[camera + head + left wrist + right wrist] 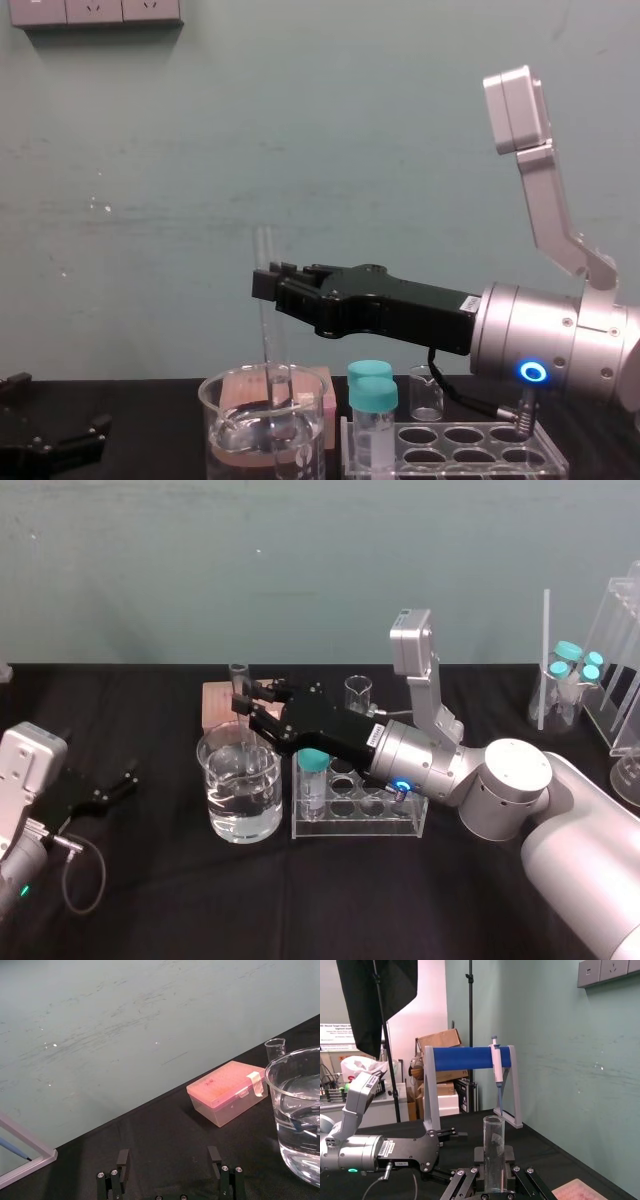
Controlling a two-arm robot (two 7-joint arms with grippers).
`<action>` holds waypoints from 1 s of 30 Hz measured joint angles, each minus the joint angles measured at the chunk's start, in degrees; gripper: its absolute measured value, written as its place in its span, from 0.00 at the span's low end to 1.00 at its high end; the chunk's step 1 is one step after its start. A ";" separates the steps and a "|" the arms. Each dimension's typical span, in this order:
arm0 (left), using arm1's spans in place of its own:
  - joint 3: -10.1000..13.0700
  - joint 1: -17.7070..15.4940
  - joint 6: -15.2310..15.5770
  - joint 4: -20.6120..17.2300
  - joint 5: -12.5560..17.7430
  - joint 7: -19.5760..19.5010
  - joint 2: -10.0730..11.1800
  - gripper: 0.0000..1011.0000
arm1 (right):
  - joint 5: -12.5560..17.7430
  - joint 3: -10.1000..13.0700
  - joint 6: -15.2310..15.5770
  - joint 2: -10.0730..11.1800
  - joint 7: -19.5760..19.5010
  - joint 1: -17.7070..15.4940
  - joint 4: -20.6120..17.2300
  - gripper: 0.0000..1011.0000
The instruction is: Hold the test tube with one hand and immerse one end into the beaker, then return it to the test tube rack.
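Note:
My right gripper point(243, 698) is shut on the test tube point(238, 672), a long clear glass tube held upright over the beaker point(240, 785). In the chest view the test tube point(266, 300) runs down from the right gripper point(264, 285) into the beaker point(265, 435); its lower end is below the rim, at about the water level. The right wrist view has the test tube point(493, 1152) clamped between the fingers. The test tube rack point(360, 815) stands just right of the beaker with a teal-capped vial point(313, 770) in it. My left gripper point(120, 785) rests open at the left.
A pink box point(215, 705) lies behind the beaker and a tiny beaker point(358, 693) behind the rack. Teal-capped vials in a flask point(570, 675) and a clear stand point(620, 670) are at the far right. The left wrist view looks past the open left gripper point(170, 1157) to the pink box point(227, 1091).

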 joint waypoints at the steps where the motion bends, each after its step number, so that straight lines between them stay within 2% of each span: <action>1: 0.00 0.00 0.00 0.00 0.00 0.00 0.00 0.99 | 0.00 0.01 0.00 0.02 -0.02 -0.01 -0.02 0.22; 30: 0.00 0.00 0.00 0.00 0.00 0.00 0.00 0.99 | -0.04 0.02 -0.52 -0.92 0.14 1.02 1.66 0.22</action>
